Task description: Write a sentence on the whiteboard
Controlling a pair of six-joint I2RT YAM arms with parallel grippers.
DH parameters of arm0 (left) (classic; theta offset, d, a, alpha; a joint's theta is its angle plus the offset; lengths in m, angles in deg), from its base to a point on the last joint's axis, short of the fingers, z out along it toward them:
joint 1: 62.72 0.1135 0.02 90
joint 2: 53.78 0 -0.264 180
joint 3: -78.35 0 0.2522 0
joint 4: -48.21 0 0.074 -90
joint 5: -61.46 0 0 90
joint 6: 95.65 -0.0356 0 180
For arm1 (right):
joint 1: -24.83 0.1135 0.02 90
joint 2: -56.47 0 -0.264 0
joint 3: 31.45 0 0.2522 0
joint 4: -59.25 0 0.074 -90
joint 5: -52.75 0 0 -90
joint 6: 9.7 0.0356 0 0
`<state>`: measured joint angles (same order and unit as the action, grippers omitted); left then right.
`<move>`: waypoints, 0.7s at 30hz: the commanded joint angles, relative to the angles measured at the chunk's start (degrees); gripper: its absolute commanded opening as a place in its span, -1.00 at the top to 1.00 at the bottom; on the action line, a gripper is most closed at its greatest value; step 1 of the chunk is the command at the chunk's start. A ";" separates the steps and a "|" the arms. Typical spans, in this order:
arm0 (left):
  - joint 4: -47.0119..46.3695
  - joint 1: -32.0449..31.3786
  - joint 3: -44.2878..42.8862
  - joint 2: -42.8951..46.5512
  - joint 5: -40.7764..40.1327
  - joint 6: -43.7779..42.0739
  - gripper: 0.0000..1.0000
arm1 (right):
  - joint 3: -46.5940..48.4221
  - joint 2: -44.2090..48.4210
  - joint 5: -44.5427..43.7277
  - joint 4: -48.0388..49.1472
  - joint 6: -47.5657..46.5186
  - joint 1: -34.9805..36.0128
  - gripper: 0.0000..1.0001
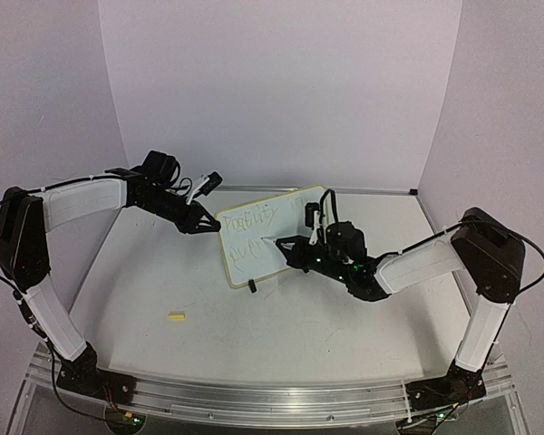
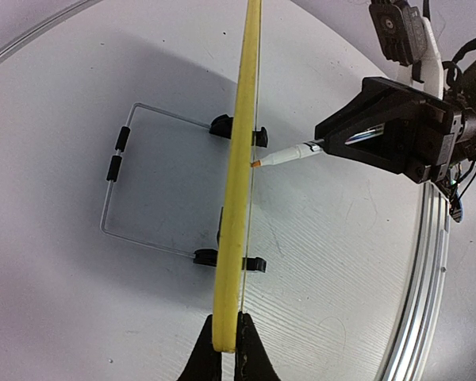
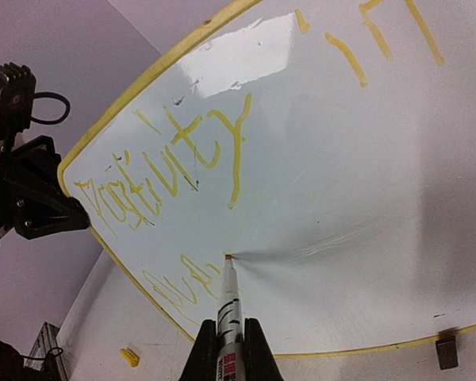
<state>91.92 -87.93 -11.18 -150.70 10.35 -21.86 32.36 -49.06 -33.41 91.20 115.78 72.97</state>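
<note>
The whiteboard (image 1: pixel 276 216) stands tilted back at mid-table on two black feet (image 2: pixel 258 136) and a wire stand (image 2: pixel 112 168). Its left rim is pinched between the closed fingers of the left gripper (image 2: pixel 226 343). The right gripper (image 3: pixel 228 343) is clamped around a marker (image 3: pixel 230 295), whose tip touches the face in the lower line. Of the sentence (image 3: pixel 182 159), an upper line in yellow is written, and only a few letters of the lower.

The board is judged light and stiff, but easily tipped or slid on its small feet. Pen pressure is therefore best opposed by a hold on the rim, clear of the glossy face, where ink would be smeared. The slim, smooth marker may twist in the jaws if pressed hard.

The upper-right words are cut off in the right wrist view and too faint to be read from above; the lower letters cannot be made out with certainty. A small yellow piece (image 1: pixel 176 316), perhaps the cap, lies on the table (image 1: pixel 145 272), well apart from the board.
</note>
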 commanded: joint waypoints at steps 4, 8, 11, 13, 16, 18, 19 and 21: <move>4.43 -1.16 -0.53 -1.26 -2.68 -1.21 1.00 | -2.63 0.10 -3.19 0.24 1.48 -0.46 1.00; 4.40 -1.16 -0.50 -1.08 -2.69 -1.21 1.00 | -2.67 0.49 -3.06 0.22 1.34 -0.44 1.00; 4.41 -1.16 -0.45 -1.06 -2.68 -1.25 1.00 | -3.03 1.70 -2.62 0.68 0.38 -0.48 1.00; 4.40 -1.16 -0.43 -0.99 -2.67 -1.24 1.00 | -3.87 3.05 -2.04 2.06 -0.38 -0.44 1.00; 4.32 -1.16 -0.49 -0.99 -2.60 -1.12 1.00 | -4.39 4.77 -2.01 2.73 -0.89 -0.45 1.00; 4.33 -1.16 -0.45 -1.00 -2.60 -1.15 1.00 | -4.14 5.14 -2.17 2.74 -1.08 -0.47 1.00; 4.35 -1.16 -0.45 -1.00 -2.60 -1.15 1.00 | -3.81 5.08 -2.21 2.73 -1.10 -0.45 1.00; 4.33 -1.16 -0.43 -0.99 -2.60 -1.17 1.00 | -3.07 4.71 -2.39 2.76 -1.17 -0.44 1.00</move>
<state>91.93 -87.93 -11.18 -150.70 10.37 -21.86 28.27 -46.52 -34.73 91.44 115.71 72.73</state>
